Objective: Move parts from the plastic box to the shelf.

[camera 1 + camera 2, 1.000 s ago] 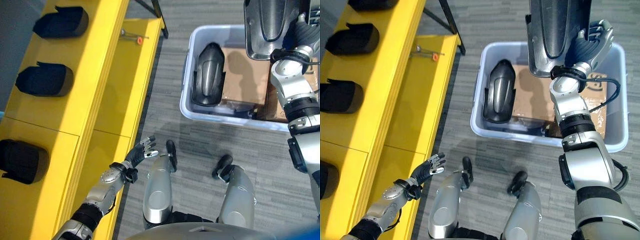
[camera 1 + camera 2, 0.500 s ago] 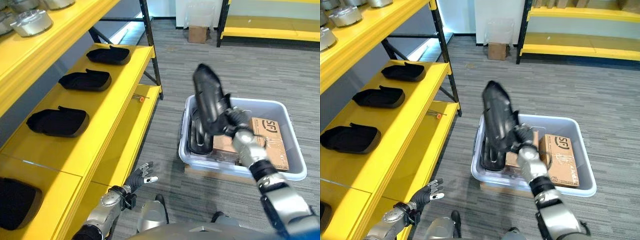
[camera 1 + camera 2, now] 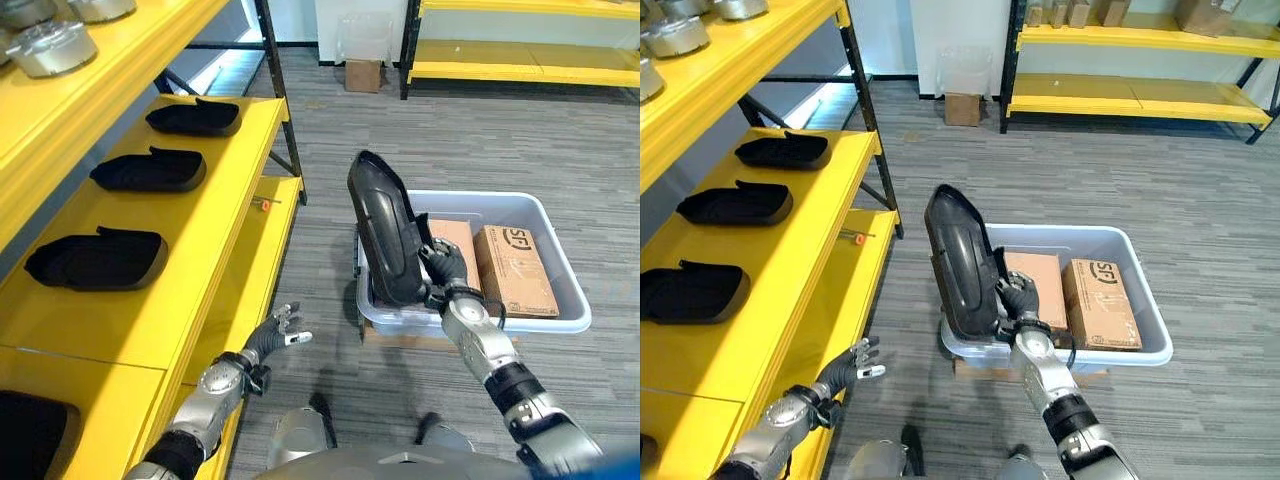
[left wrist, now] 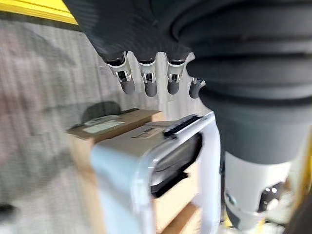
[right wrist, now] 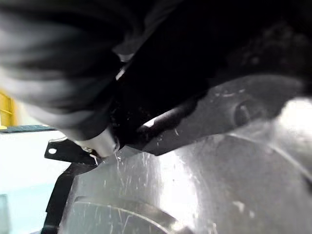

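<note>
- The yellow metal shelf (image 3: pixel 200 215) runs along the robot's left. Its middle tier carries a row of long black moulded plastic parts (image 3: pixel 148 170), each lying flat and spaced apart, which suggests the next one belongs in a gap in that row.
- A small orange-tipped tool (image 3: pixel 263 204) lies on the lower yellow tier, near the upright post.
- The left hand (image 3: pixel 272 334) hangs low beside the shelf's front edge, fingers loosely spread and holding nothing. It looks kept out of the way while the other arm carries.
- The glossy black curved plastic part (image 3: pixel 385 240) is held up in the air, standing nearly on end above the near left corner of the box and clear of its rim. Carrying it upright likely keeps its long body from catching the box wall.
- The right hand (image 3: pixel 443 272) grips this part at its lower end, fingers curled round the edge.
- The pale grey plastic box (image 3: pixel 565 300) sits on a brown cardboard box on the grey carpeted floor, well apart from the shelf. A brown cardboard carton (image 3: pixel 514 268) lies inside it towards the right, and a flatter cardboard sheet (image 3: pixel 452 234) lies beside it.
</note>
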